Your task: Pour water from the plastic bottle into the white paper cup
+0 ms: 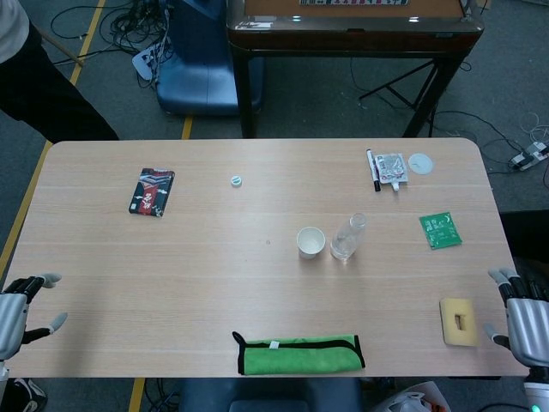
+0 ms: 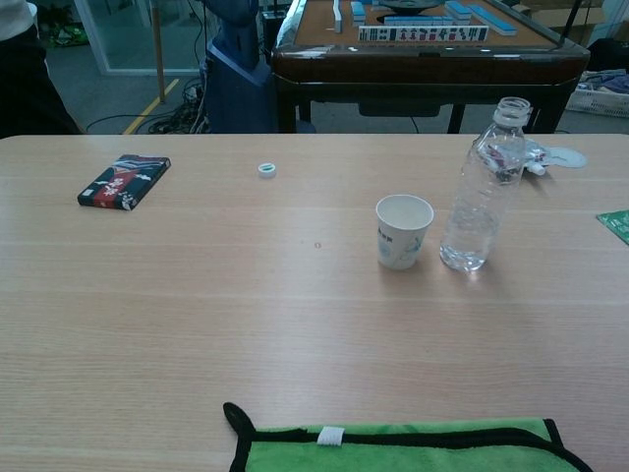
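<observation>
Stood upright near the middle of the wooden table [image 1: 171,275]: plastic bottle [image 1: 347,238], uncapped, a little water in the bottom, with the white paper cup [image 1: 310,242] just beside it at 9 o'clock, not touching, mouth up. Seen in the chest view as bottle [image 2: 482,189] at 3 o'clock of cup [image 2: 403,230].

Hung off the table's edges, well apart from both: left hand [image 1: 15,306] at 8 o'clock of the cup, fingers spread, nothing held; right hand [image 1: 523,313] at 4 o'clock of the bottle, fingers apart, nothing held. Neither visible in the chest view.

Lay just beside the right hand, at its 9 o'clock: tan sponge block [image 1: 459,321]. Lay at 6 o'clock of the cup, along the near edge: folded green cloth [image 1: 298,354]. Lay at 11 o'clock of the cup: small bottle cap [image 1: 236,180]. Further out at 10 o'clock: dark card box [image 1: 152,191]. At 3 o'clock of the bottle: green packet [image 1: 440,230]. At 1 o'clock, near the far edge: black marker [image 1: 372,170], clear sachet [image 1: 392,168], white disc [image 1: 420,163].
</observation>
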